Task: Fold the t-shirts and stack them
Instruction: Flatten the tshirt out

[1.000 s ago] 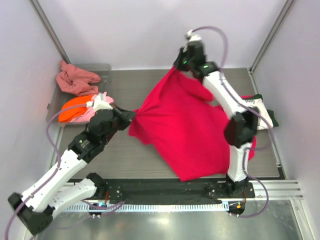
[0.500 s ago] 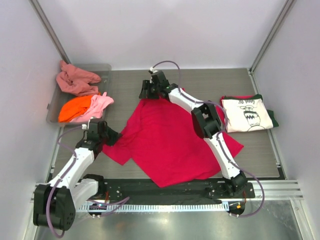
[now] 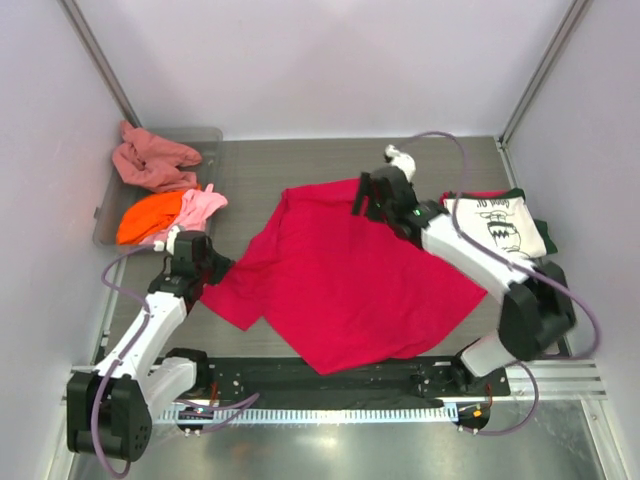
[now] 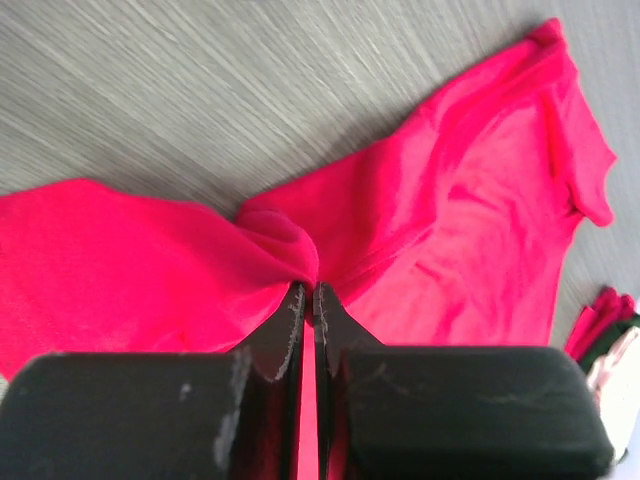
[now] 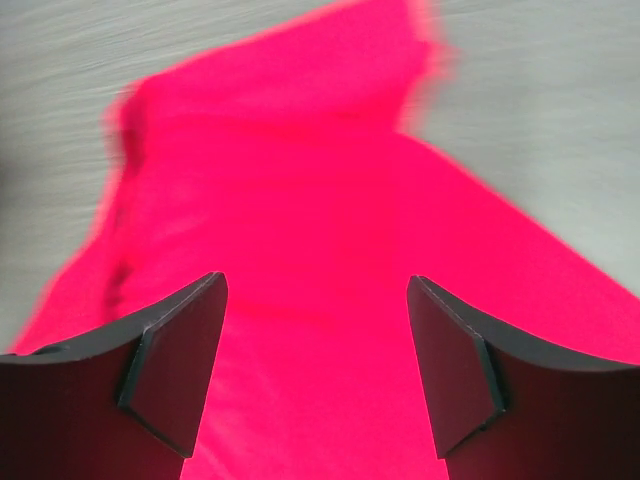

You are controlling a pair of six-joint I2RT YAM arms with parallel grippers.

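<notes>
Top external view shows the left gripper [image 3: 222, 268] pinched tight on the near-left edge of the crimson-red t-shirt [image 3: 350, 280]. The shirt lies spread and rumpled on the table [image 3: 300, 160], reaching from those tips across to the right gripper [image 3: 360, 197]. The right gripper sits over the shirt's far corner with its jaws spread and nothing between them. Just to its outer side, a folded cream t-shirt [image 3: 495, 228] with dark print lies on a dark green one [image 3: 541, 232]. Beyond the left gripper, the clear bin [image 3: 210, 140] holds a salmon-pink shirt [image 3: 150, 160], an orange one [image 3: 150, 218] and a light pink one [image 3: 200, 205]. Left wrist view has the two fingers pressed together, a bunched fold of red cloth caught at their tips, and the shirt fanning out ahead on both sides over grey wood-grain. Right wrist view, somewhat blurred, has the fingers wide apart, red cloth below and ahead of them, and bare table past its edge.
</notes>
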